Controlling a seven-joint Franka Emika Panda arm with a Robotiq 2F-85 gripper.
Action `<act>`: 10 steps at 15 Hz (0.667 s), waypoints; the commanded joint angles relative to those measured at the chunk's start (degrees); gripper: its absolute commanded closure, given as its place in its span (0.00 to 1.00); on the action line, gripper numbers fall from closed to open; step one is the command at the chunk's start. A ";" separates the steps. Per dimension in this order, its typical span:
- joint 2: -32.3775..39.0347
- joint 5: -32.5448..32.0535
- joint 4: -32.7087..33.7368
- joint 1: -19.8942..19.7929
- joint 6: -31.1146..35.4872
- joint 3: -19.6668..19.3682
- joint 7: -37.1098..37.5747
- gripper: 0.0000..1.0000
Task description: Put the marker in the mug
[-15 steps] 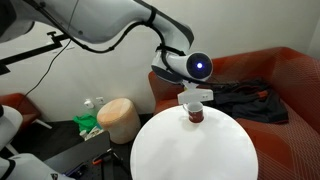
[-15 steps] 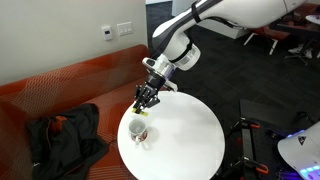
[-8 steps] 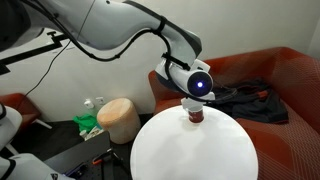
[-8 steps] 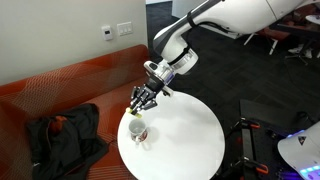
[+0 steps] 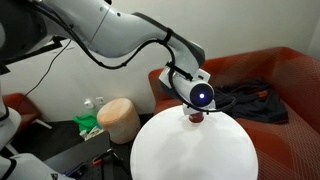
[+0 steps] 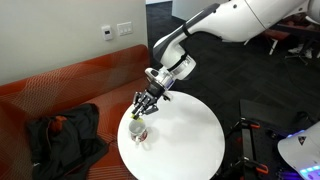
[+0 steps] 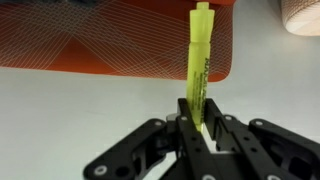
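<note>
In the wrist view my gripper [image 7: 200, 128] is shut on the marker [image 7: 199, 55], a yellow-green stick that points out from between the fingers. In an exterior view the gripper [image 6: 141, 108] hangs tilted just above the small dark red mug [image 6: 139, 131], with the marker tip [image 6: 135, 115] close over its whitish opening. The mug stands near the edge of the round white table [image 6: 190, 140]. In an exterior view the mug [image 5: 196, 117] is mostly hidden behind my wrist. A pale round shape in the wrist view's top right corner [image 7: 305, 15] is the tan stool.
An orange-red sofa [image 6: 70, 85] runs behind the table, with dark clothing [image 6: 65, 135] on it; it also shows in an exterior view [image 5: 270, 70]. A tan cylindrical stool [image 5: 119, 118] stands beside the table [image 5: 190, 150].
My gripper has moved down and a little sideways with the marker, closer to the mug's opening. The mug has not moved.
</note>
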 commanded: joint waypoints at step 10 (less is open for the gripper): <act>8.71 1.88 8.50 1.49 -2.52 -1.48 -0.87 0.95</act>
